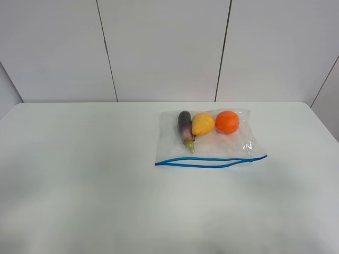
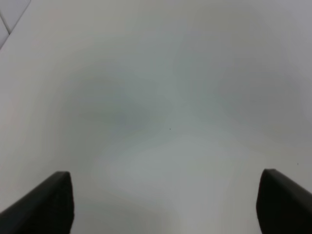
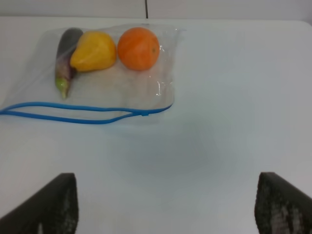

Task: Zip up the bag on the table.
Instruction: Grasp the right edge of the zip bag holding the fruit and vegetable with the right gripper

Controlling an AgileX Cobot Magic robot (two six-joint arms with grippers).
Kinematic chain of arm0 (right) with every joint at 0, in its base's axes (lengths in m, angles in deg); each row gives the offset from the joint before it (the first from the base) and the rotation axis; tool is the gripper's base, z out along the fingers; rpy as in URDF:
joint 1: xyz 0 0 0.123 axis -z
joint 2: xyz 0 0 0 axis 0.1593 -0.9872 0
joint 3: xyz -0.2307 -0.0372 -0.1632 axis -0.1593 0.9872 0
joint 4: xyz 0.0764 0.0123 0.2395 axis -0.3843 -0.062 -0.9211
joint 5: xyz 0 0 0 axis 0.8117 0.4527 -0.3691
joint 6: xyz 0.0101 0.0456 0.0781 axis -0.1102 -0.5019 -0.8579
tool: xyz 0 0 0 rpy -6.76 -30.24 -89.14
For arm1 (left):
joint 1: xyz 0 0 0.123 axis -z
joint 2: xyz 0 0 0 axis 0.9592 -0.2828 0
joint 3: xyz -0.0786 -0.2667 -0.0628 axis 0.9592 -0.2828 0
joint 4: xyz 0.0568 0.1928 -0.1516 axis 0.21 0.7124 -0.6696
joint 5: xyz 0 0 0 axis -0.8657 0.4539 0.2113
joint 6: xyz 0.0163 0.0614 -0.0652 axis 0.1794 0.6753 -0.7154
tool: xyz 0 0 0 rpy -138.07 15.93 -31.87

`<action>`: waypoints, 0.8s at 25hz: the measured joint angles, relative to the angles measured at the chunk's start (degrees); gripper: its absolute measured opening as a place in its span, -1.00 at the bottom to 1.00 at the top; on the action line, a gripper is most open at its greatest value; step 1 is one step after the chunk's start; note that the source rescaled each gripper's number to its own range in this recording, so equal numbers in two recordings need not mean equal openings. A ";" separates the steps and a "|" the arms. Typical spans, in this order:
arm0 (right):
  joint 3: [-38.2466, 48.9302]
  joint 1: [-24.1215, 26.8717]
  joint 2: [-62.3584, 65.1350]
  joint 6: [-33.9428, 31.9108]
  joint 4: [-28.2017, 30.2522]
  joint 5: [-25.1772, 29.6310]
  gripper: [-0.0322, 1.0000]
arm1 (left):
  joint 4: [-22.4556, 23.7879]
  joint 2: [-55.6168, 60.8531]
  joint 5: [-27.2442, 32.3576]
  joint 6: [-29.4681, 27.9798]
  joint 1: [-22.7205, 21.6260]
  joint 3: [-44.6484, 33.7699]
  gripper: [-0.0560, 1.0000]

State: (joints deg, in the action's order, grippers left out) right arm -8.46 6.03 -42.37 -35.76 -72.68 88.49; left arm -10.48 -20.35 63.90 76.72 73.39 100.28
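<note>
Lying flat on the counter (image 1: 79,174), the bag (image 1: 225,145) is seen right of centre in the high view, with its blue zipper strip (image 1: 206,162) turned toward the near edge. That placement is judged to leave the strip reachable, since the eggplant (image 1: 185,127), pear (image 1: 202,124) and orange (image 1: 227,121) are bunched at the far, sealed side, with only the eggplant's green end close to it. The strip is seen gaping along most of its length and joined only near its right end, so the closing is not yet done. The right pincer (image 3: 166,187) is spread wide and grips nothing; the bag is seen ahead of it and apart, offset toward one finger. The left pincer (image 2: 165,185) is likewise spread wide and unloaded; only bare counter is shown ahead of it, and the bag is not in its view.
</note>
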 joint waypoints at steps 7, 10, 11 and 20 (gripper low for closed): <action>0.00 0.00 0.00 0.00 0.00 0.00 0.66 | 0.00 0.00 0.00 0.00 0.00 0.00 1.00; 0.00 0.00 0.00 0.00 0.00 0.00 0.66 | 0.00 0.00 0.00 0.00 0.00 0.00 1.00; 0.00 0.00 0.00 0.00 0.00 0.00 0.66 | 0.00 0.00 0.00 0.00 0.00 0.00 1.00; 0.00 0.00 0.00 0.00 0.00 0.00 0.66 | 0.00 0.00 0.00 0.00 0.00 0.00 1.00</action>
State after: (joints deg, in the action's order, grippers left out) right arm -8.46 6.03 -42.37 -35.76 -72.68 88.49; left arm -10.48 -20.35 63.90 76.72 73.39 100.28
